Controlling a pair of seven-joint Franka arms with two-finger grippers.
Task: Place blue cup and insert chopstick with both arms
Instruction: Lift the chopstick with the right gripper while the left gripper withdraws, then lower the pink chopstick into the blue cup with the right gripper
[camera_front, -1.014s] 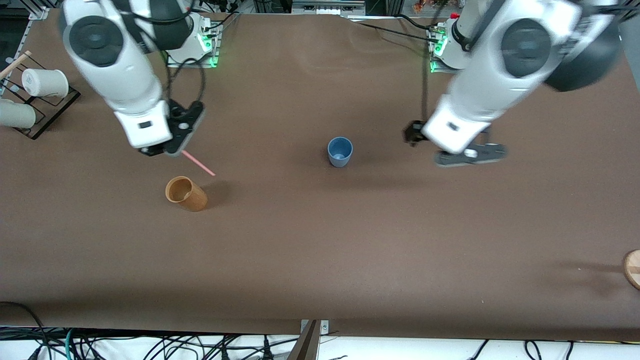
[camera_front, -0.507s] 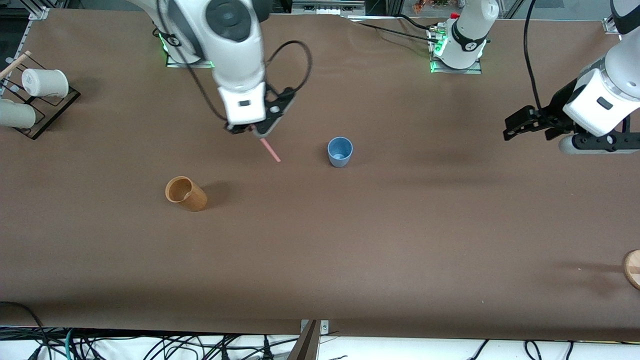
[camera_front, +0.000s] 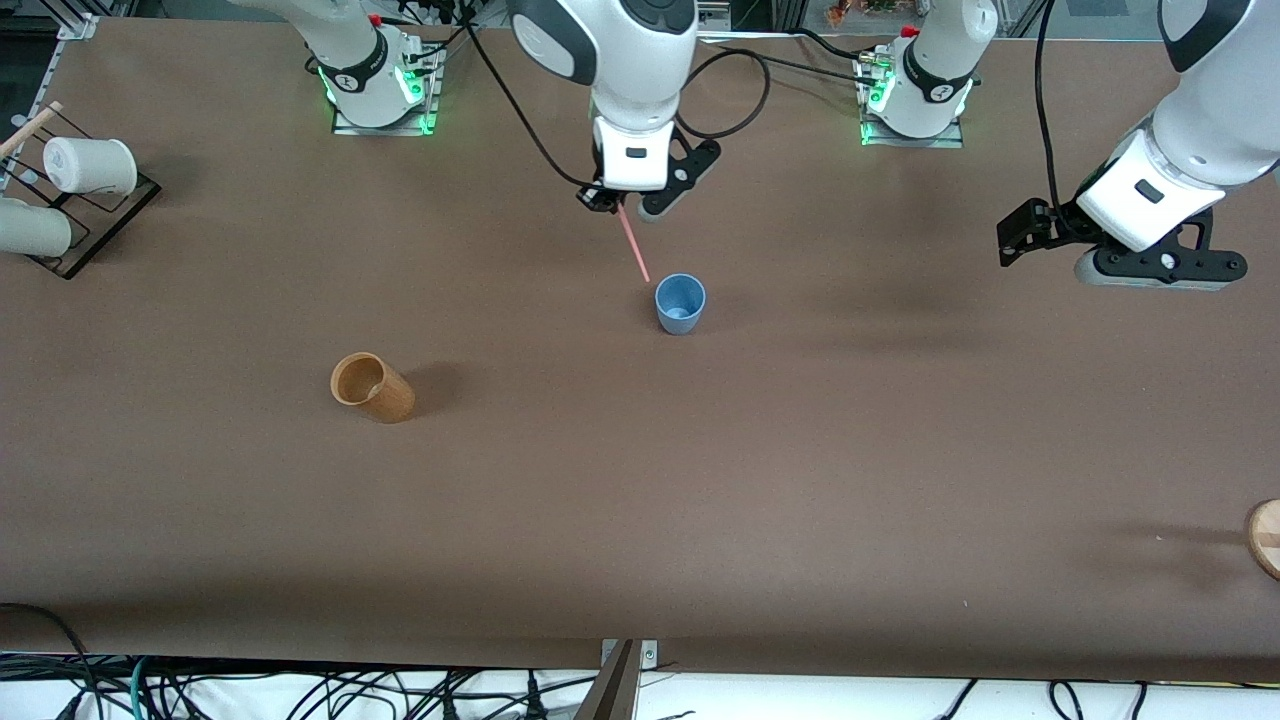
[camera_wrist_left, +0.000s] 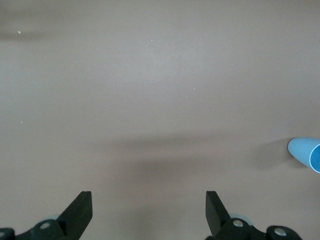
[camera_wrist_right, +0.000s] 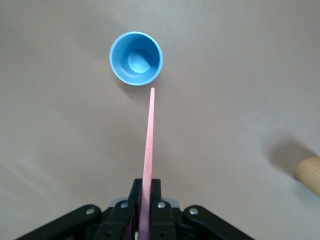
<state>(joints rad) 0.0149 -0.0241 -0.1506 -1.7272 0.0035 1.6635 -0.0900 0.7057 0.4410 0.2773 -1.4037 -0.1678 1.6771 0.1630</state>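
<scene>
Right gripper (camera_front: 622, 204) carries the chopstick (camera_front: 633, 245) above the blue cup (camera_front: 680, 303).

The blue cup stands upright and empty mid-tabletop (camera_front: 640, 500). The right gripper's jaws are pinched on the pink chopstick's upper end; the stick slants down, its free tip just short of the cup's rim. The left gripper (camera_front: 1040, 240) hangs with jaws spread wide and empty over bare tabletop toward the left arm's end. A tan cup (camera_front: 372, 386) sits nearer the front camera, toward the right arm's end.
</scene>
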